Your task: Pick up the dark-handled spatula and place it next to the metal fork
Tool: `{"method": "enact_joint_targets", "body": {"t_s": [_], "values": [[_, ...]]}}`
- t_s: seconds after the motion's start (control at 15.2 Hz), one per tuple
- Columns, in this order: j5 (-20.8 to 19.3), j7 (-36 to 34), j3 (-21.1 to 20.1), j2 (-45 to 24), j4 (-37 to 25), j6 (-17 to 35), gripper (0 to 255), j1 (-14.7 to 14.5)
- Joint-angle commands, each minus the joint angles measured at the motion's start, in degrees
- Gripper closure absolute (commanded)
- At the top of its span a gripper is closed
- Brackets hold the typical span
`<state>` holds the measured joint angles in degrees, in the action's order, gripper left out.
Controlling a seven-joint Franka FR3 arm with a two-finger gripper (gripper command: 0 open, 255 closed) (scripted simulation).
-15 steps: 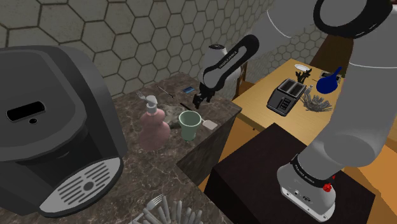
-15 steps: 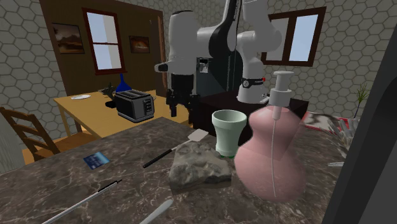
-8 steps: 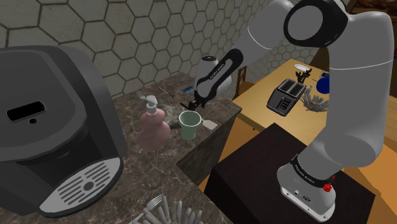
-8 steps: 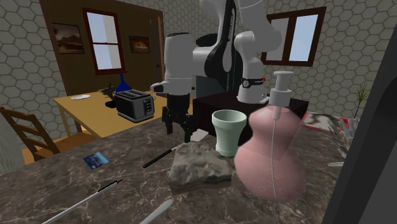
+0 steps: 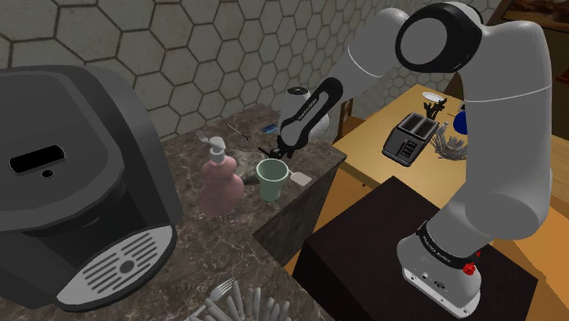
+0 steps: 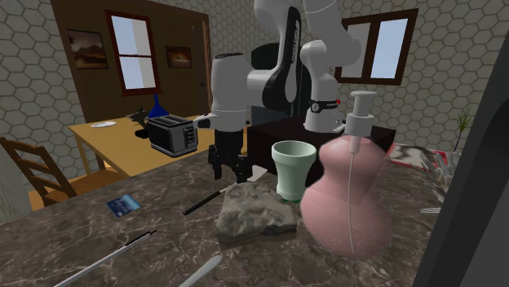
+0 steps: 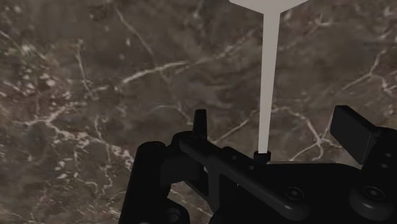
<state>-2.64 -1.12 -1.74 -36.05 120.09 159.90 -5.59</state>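
The spatula (image 6: 204,202) lies flat on the dark marble counter (image 6: 73,236), with a dark handle, a pale shaft and a pale blade beside the green cup (image 6: 292,167). My gripper (image 6: 230,169) hangs low over its shaft, close to the counter. In the wrist view the pale shaft (image 7: 270,76) runs between my open fingers (image 7: 201,124), and neither finger touches it. From the shoulder view the gripper (image 5: 272,150) sits just behind the cup (image 5: 272,178), with the blade (image 5: 301,180) beside it. A long thin metal utensil (image 6: 106,258), possibly the fork, lies nearer the second exterior camera.
A grey rock (image 6: 254,214), a pink soap dispenser (image 6: 349,196) and a blue card (image 6: 122,205) share the counter. A big black coffee machine (image 5: 73,182) stands at the shoulder view's left. Several grey utensils (image 5: 228,299) lie near its base. Beyond the counter edge, a wooden table holds a toaster (image 5: 408,139).
The gripper has come down toward the counter and now straddles the spatula's shaft. Its fingers have stayed open, and nothing on the counter has moved.
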Motion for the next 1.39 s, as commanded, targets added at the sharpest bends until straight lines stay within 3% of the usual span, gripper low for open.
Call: {"method": "enact_joint_targets", "body": {"t_s": [0.0, 0.2, 0.26, 0.86, 1.32], "values": [[0.0, -0.01, 0.0, -0.05, -0.03, 0.03, 0, -0.01], [0.0, -0.01, 0.0, -0.04, -0.02, 0.03, 0, -0.01], [0.0, -0.01, 0.0, -0.04, -0.02, 0.03, 255, -0.01], [0.0, -0.01, 0.0, -0.04, -0.02, 0.03, 255, -0.01], [0.26, 0.19, -0.33, 5.09, 1.51, -3.57, 255, 0.26]]}}
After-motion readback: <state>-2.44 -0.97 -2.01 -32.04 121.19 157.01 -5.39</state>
